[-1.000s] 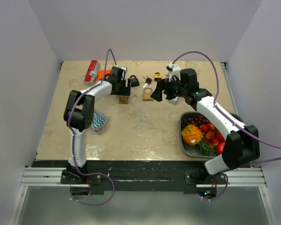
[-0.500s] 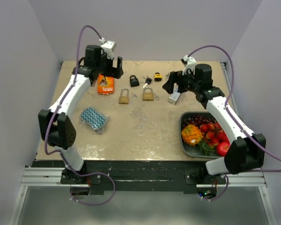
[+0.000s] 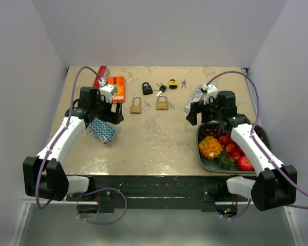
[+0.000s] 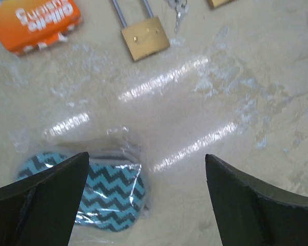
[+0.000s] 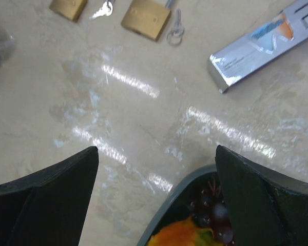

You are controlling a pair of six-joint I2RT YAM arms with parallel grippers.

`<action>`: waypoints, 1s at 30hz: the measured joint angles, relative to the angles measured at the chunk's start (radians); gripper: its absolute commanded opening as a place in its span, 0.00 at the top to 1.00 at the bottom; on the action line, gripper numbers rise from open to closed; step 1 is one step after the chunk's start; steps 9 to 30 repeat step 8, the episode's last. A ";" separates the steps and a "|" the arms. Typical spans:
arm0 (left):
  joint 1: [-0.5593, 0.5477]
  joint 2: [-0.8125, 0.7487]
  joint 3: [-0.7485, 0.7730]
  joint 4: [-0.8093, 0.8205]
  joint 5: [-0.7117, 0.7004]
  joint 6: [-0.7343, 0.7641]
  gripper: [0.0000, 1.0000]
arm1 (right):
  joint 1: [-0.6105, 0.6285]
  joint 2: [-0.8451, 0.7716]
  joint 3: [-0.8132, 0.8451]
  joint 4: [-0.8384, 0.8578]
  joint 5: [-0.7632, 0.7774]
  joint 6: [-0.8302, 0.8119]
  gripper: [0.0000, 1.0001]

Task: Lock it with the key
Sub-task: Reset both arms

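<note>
Two brass padlocks lie at the back middle of the table, the left one (image 3: pixel 136 106) (image 4: pixel 145 43) and the right one (image 3: pixel 162 104) (image 5: pixel 146 18). A small key (image 3: pixel 147 104) (image 4: pixel 178 10) lies beside the left lock. Another key (image 3: pixel 171 105) (image 5: pixel 174 31) lies by the right lock. My left gripper (image 3: pixel 112 116) (image 4: pixel 147 156) hangs open and empty, nearer than the left lock, over the blue zigzag pouch. My right gripper (image 3: pixel 194 116) (image 5: pixel 157 148) is open and empty too, to the right of the locks.
A black padlock (image 3: pixel 147 88), a yellow-black padlock (image 3: pixel 173 83) and more keys (image 3: pixel 160 87) lie further back. An orange pack (image 3: pixel 116 88) (image 4: pixel 36 20), a blue zigzag pouch (image 3: pixel 102 130) (image 4: pixel 87 189), a silver box (image 3: pixel 194 99) (image 5: pixel 267 38) and a grey fruit bowl (image 3: pixel 200 134) (image 5: pixel 179 200) surround the locks.
Both arms have drawn back from the padlocks toward the near side. The left gripper rose off the left brass lock, opened fully and moved over the pouch. The right stayed open.
</note>
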 measured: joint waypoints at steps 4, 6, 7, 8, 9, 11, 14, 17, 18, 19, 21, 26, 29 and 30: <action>0.000 -0.040 -0.082 -0.016 0.005 0.000 0.01 | 0.000 -0.035 -0.076 -0.033 -0.024 -0.026 0.01; 0.000 -0.058 -0.099 -0.017 0.010 -0.002 0.01 | 0.000 -0.061 -0.100 -0.039 -0.033 -0.033 0.01; 0.000 -0.063 -0.101 -0.019 0.013 -0.003 0.01 | 0.000 -0.070 -0.105 -0.039 -0.040 -0.035 0.01; 0.000 -0.065 -0.101 -0.015 0.017 -0.007 0.01 | 0.000 -0.075 -0.106 -0.039 -0.045 -0.037 0.01; 0.000 -0.065 -0.101 -0.015 0.017 -0.007 0.01 | 0.000 -0.075 -0.106 -0.039 -0.045 -0.037 0.01; 0.000 -0.065 -0.101 -0.015 0.017 -0.007 0.01 | 0.000 -0.075 -0.106 -0.039 -0.045 -0.037 0.01; 0.000 -0.065 -0.101 -0.015 0.017 -0.007 0.01 | 0.000 -0.075 -0.106 -0.039 -0.045 -0.037 0.01; 0.000 -0.065 -0.101 -0.015 0.017 -0.007 0.01 | 0.000 -0.075 -0.106 -0.039 -0.045 -0.037 0.01; 0.000 -0.065 -0.101 -0.015 0.017 -0.007 0.01 | 0.000 -0.075 -0.106 -0.039 -0.045 -0.037 0.01; 0.000 -0.065 -0.101 -0.015 0.017 -0.007 0.01 | 0.000 -0.075 -0.106 -0.039 -0.045 -0.037 0.01; 0.000 -0.065 -0.101 -0.015 0.017 -0.007 0.01 | 0.000 -0.075 -0.106 -0.039 -0.045 -0.037 0.01; 0.000 -0.065 -0.101 -0.015 0.017 -0.007 0.01 | 0.000 -0.075 -0.106 -0.039 -0.045 -0.037 0.01; 0.000 -0.065 -0.101 -0.015 0.017 -0.007 0.01 | 0.000 -0.075 -0.106 -0.039 -0.045 -0.037 0.01; 0.000 -0.065 -0.101 -0.015 0.017 -0.007 0.01 | 0.000 -0.075 -0.106 -0.039 -0.045 -0.037 0.01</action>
